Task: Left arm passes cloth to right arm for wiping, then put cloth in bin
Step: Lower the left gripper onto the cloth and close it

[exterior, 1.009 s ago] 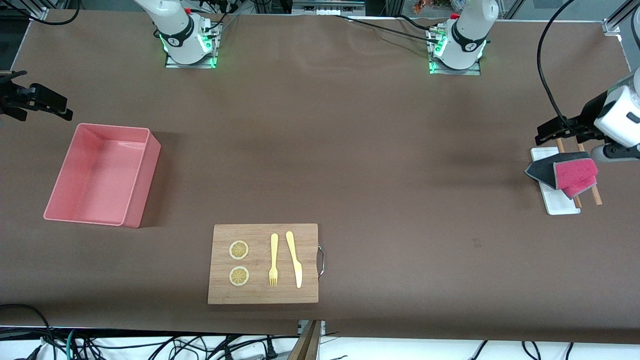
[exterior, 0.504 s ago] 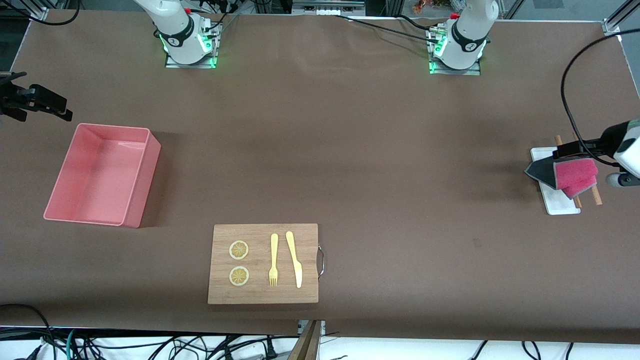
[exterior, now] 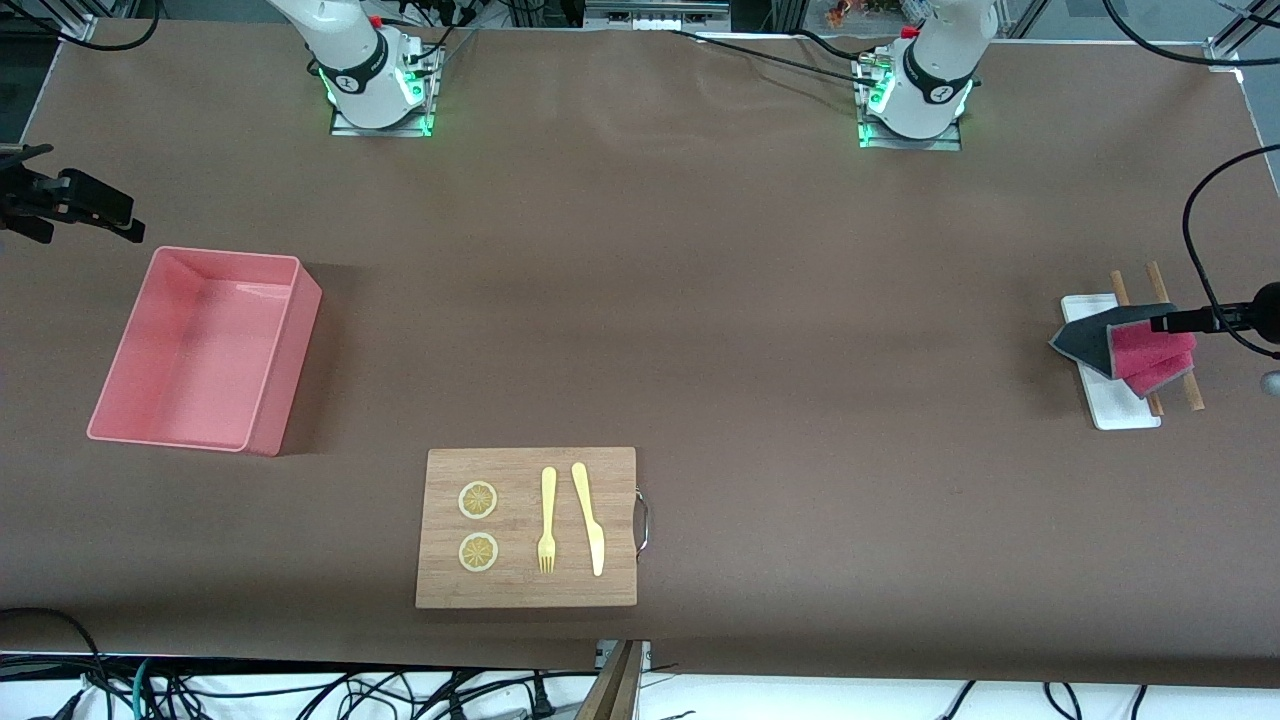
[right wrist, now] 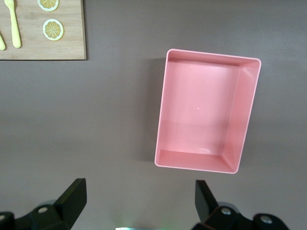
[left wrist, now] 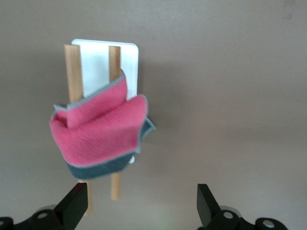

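- the cloth [exterior: 1135, 348], pink with a dark grey underside, lies bunched on two wooden sticks [left wrist: 73, 67] over a small white tray [exterior: 1110, 400] at the left arm's end of the table.
- the left gripper [left wrist: 141, 206] hovers well above the cloth's edge, fingers spread wide and empty; in the front view only its dark tip shows at the frame edge, so its exact height is hard to judge.
- the cloth's bulk sits off the gripper's centre, toward one finger [left wrist: 74, 203], so the coming grasp likely needs a small sideways shift before descending.
- the right gripper [right wrist: 139, 203] waits, open and empty, beside the pink bin [right wrist: 206, 110], well apart from the cloth.
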